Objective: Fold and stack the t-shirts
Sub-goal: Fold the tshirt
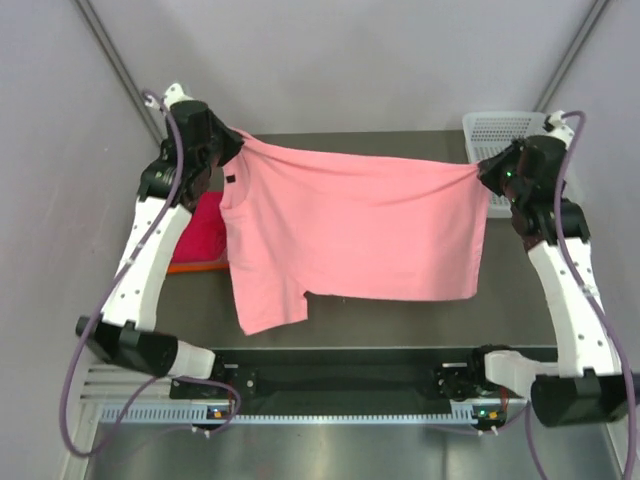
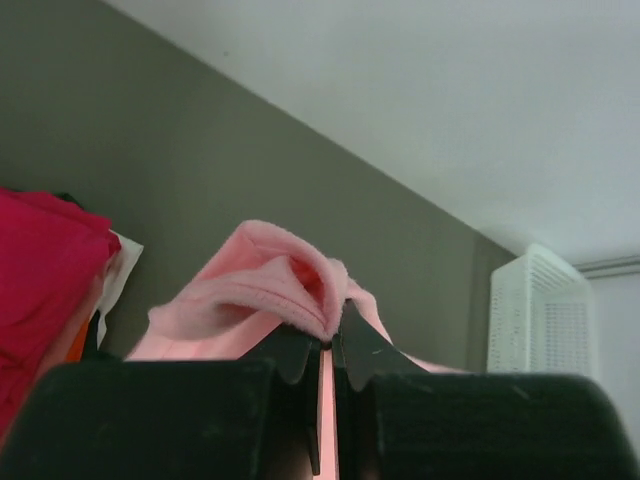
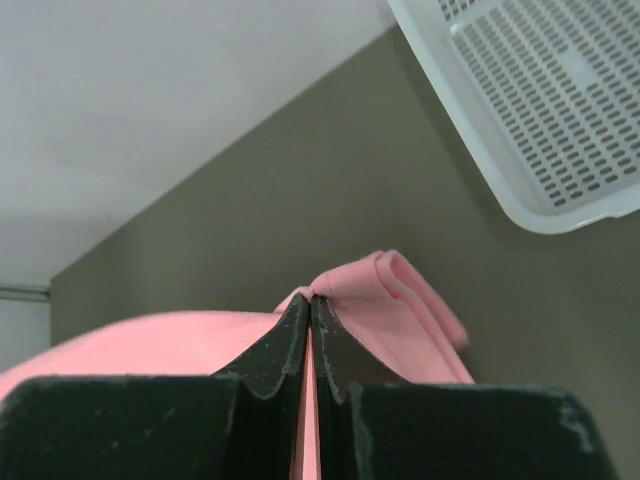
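The left tool is clenched on a bunched corner of the pink shirt, cloth puffing out just above its closed tips. The right tool is clamped the same way on the opposite corner, a small fold of fabric pinched between its tips. Between them the shirt hangs stretched like a sheet above the middle of the counter, its top edge pulled fairly taut from one tool to the other. Its long axis runs left to right: the neck end, with a small dark tag, points toward the left arm, the hem toward the right arm, and a sleeve droops at the lower left. Whether the bottom edge touches the counter I can't tell. Partly hidden behind the left end sit a folded red shirt on an orange shirt; a white basket stands at the far right corner. To my eye this is the spreading step before the fold. The next move seems to call for both arms lowering together, keeping the tension even so the cloth lands flat, clear of the folded pile.
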Tool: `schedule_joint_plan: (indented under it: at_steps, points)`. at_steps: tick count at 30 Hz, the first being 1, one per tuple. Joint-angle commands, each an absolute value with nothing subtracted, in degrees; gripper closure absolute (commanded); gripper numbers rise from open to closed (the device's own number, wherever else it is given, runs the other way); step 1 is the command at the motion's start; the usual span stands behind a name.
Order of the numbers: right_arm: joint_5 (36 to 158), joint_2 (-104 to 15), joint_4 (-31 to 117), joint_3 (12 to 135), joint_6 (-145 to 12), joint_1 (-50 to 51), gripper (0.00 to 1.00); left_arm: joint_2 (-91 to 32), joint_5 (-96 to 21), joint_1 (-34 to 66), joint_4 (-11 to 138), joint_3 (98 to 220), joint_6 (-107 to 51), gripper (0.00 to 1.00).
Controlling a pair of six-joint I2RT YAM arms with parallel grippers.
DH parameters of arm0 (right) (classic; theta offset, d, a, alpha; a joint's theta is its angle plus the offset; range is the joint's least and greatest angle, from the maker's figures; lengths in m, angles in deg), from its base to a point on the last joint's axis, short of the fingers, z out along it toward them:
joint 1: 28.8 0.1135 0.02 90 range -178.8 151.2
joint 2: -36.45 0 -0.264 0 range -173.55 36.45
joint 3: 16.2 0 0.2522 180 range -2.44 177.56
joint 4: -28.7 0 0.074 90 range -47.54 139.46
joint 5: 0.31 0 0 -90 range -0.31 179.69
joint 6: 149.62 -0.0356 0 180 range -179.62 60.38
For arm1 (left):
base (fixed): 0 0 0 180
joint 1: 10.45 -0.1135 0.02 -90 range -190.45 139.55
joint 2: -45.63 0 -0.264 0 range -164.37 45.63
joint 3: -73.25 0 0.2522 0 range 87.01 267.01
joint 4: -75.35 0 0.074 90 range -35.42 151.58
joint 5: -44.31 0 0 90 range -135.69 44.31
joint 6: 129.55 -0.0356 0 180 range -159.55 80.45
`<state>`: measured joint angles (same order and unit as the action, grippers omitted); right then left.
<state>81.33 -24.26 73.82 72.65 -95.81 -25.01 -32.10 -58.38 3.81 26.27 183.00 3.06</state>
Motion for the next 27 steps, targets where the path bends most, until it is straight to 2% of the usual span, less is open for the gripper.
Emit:
schedule_joint_plan:
  at_steps: [1, 6, 10, 14, 16, 23, 27]
  points:
    - [83.09, -29.36, 69.1, 77.36, -96.71, -26.25, 1.0, -36.61, -54.05, 0.46, 33.72, 186.22, 4.57, 1.0]
    - [91.5, -39.2, 68.31, 88.77, -99.43, -30.62, 1.0, -45.06, -48.95, -1.75, 39.41, 197.2, 2.28, 1.0]
    - [97.68, -43.43, 67.43, 95.54, -101.46, -33.72, 1.0, -45.68, -47.71, -2.63, 43.21, 201.0, 1.06, 1.0]
    - [102.77, -47.3, 67.08, 96.09, -101.9, -35.56, 1.0, -47.18, -46.76, -3.42, 45.31, 199.61, 0.44, 1.0]
    - [106.03, -48.97, 65.67, 93.81, -101.9, -35.66, 1.0, -46.74, -44.3, -3.86, 48.3, 193.21, 0.0, 1.0]
    - [109.29, -47.84, 55.23, 72.38, -102.43, -36.18, 1.0, -40.34, -42.52, -3.86, 58.24, 171.24, -1.06, 1.0]
    - [109.11, -45.03, 51.26, 61.3, -101.64, -36.27, 1.0, -34.62, -44.02, -3.86, 65.08, 152.99, -0.45, 1.0]
